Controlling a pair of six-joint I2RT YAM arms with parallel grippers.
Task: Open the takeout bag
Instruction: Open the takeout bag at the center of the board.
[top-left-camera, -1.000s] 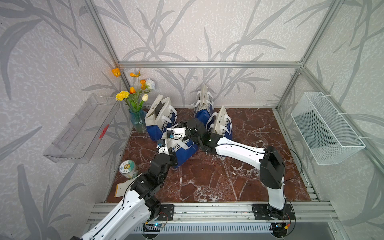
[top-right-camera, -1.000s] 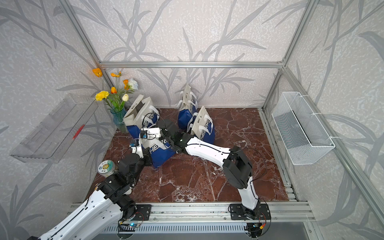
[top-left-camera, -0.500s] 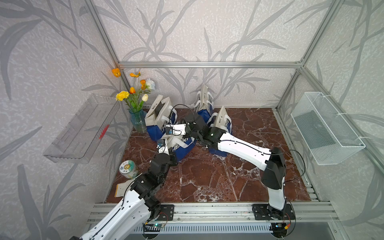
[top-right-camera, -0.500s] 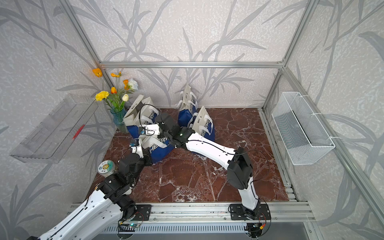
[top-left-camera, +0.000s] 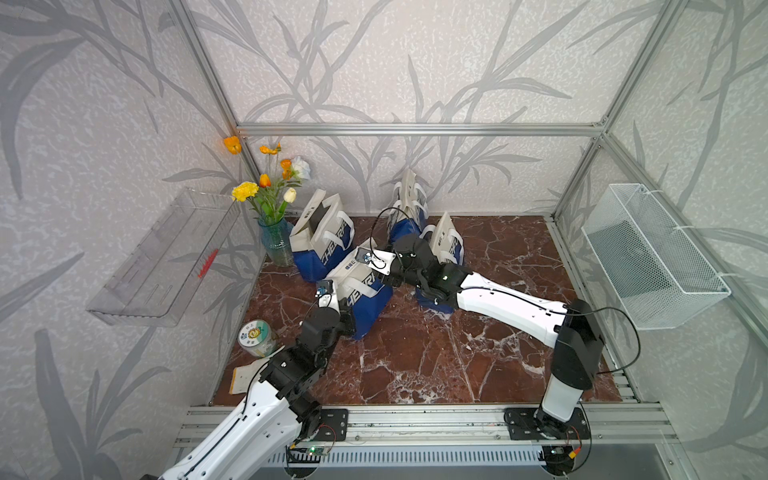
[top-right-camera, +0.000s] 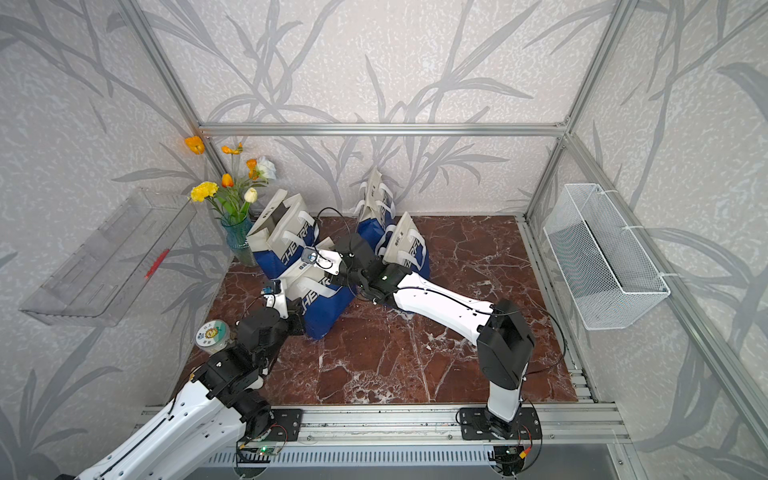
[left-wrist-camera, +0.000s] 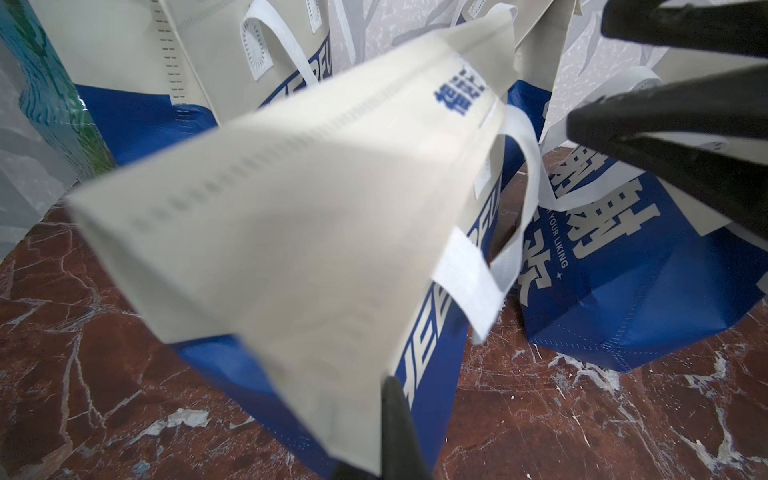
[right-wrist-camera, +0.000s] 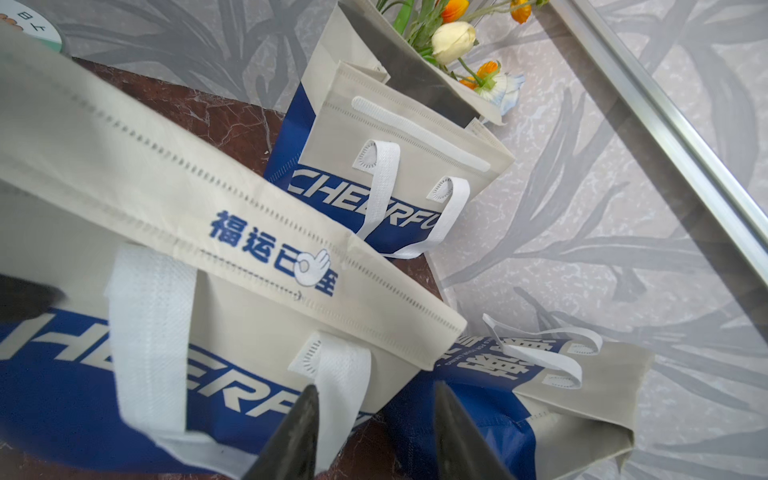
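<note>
Takeout bag (top-left-camera: 363, 291) stands left of centre on the table (top-left-camera: 436, 361), top fold (right-wrist-camera: 266, 232) flat and shut. The fold's long axis runs from the left gripper (left-wrist-camera: 372, 434) at the near corner toward the right gripper (right-wrist-camera: 376, 390) at the far end.

Left jaws together, clamped on the bag's beige corner. Right jaws apart, nothing between them. The fold lies just beyond the right tips; white handle (right-wrist-camera: 149, 332) is at one finger, contact unclear.

Right arm is nearer the fold's free end; judged the one to take it.

Top views hide both jaw pairs under the wrists; the wrist views settle them.

Open bag (top-left-camera: 320, 232) and vase (top-left-camera: 276, 249) just behind.
</note>
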